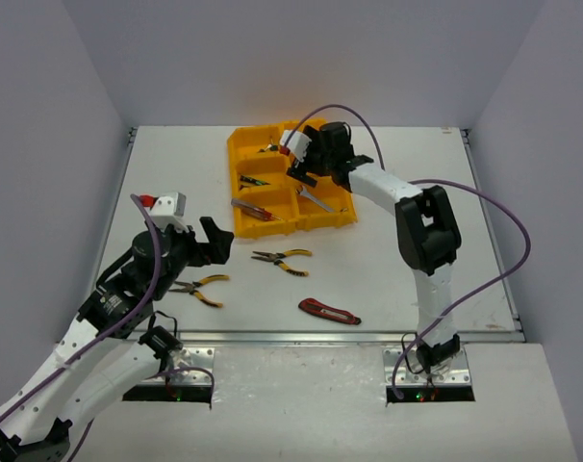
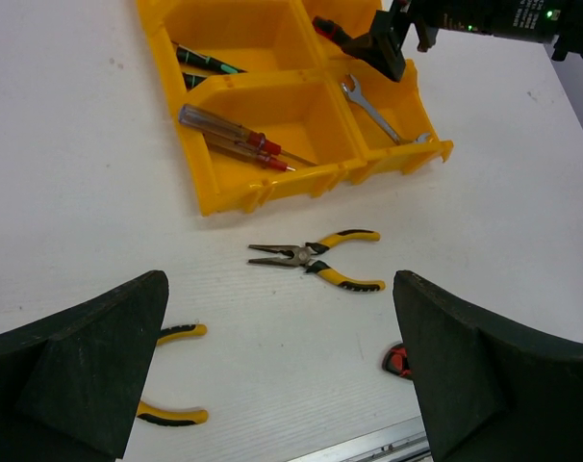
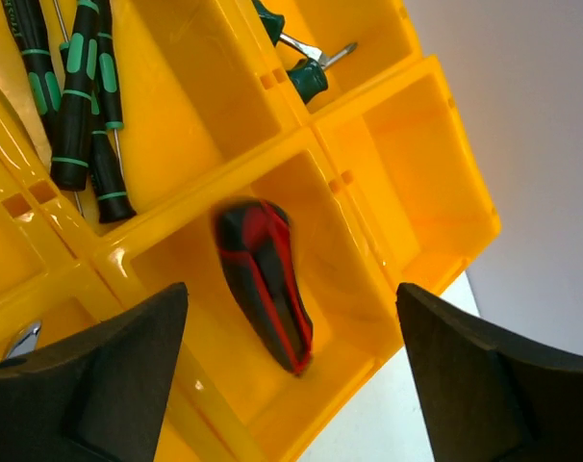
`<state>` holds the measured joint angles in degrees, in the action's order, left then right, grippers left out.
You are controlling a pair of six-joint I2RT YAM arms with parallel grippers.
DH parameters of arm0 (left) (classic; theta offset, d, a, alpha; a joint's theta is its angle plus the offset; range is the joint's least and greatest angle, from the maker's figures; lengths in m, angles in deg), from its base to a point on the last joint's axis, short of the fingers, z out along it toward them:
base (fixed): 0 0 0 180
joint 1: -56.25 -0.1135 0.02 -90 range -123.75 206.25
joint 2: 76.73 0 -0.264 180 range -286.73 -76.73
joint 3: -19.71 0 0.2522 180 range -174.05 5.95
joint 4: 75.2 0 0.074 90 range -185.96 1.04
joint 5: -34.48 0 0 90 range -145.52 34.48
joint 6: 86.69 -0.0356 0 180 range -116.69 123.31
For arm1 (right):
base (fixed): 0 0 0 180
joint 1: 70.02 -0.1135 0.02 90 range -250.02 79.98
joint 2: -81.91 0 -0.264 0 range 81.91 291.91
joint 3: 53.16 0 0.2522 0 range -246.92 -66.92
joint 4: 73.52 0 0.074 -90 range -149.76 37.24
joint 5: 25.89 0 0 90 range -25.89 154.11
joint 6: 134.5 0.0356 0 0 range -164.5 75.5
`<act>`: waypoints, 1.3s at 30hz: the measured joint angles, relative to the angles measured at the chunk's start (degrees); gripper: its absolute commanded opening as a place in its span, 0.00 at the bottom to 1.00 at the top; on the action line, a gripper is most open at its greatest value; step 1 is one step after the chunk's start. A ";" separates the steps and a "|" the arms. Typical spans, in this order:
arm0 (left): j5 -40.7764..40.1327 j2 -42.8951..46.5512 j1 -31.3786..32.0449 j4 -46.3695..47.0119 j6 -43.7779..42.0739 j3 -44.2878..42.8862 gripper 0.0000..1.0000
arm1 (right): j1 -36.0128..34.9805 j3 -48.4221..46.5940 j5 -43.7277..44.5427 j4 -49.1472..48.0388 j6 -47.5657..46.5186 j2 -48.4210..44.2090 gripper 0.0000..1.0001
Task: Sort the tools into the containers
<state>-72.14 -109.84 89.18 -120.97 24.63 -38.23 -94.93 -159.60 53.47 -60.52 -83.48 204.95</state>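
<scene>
The yellow-orange tray (image 1: 272,226) stands at the back centre. My right gripper (image 1: 302,169) is open above its right middle compartment. In the right wrist view (image 3: 291,294) a red-black utility knife (image 3: 265,284) lies blurred in that compartment, free of the fingers. Green-handled screwdrivers (image 3: 75,96) fill the compartment next to it. My left gripper (image 1: 213,241) is open and empty above the table (image 2: 277,289). Yellow-black pliers (image 2: 316,260) lie ahead of it, and a second pair (image 2: 171,371) sits by the left finger. Another red knife (image 1: 328,310) lies near the front edge.
Red-handled screwdrivers (image 2: 239,140) lie in the tray's near left compartment and a silver wrench (image 2: 373,111) in the near right one. Two more green screwdrivers lie in a far compartment. White walls enclose the table on three sides.
</scene>
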 measured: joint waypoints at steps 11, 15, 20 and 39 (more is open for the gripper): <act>-2.07 0.87 0.00 -0.29 0.23 0.00 1.00 | -0.61 1.16 4.55 13.10 21.63 -19.79 0.99; -4.25 1.78 -0.05 -0.75 0.93 0.00 1.00 | -2.97 17.41 0.68 17.37 34.99 -39.10 0.99; -6.70 2.13 -0.20 -1.34 1.86 0.00 1.00 | -16.94 33.06 4.49 23.98 42.54 -46.39 0.98; -7.11 5.82 -0.31 -1.32 2.14 0.00 1.00 | -31.74 42.70 14.60 33.55 49.05 -28.78 0.69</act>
<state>-79.25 -104.02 88.88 -122.28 26.78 -38.23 -126.67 -116.90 68.07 -26.97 -34.43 176.17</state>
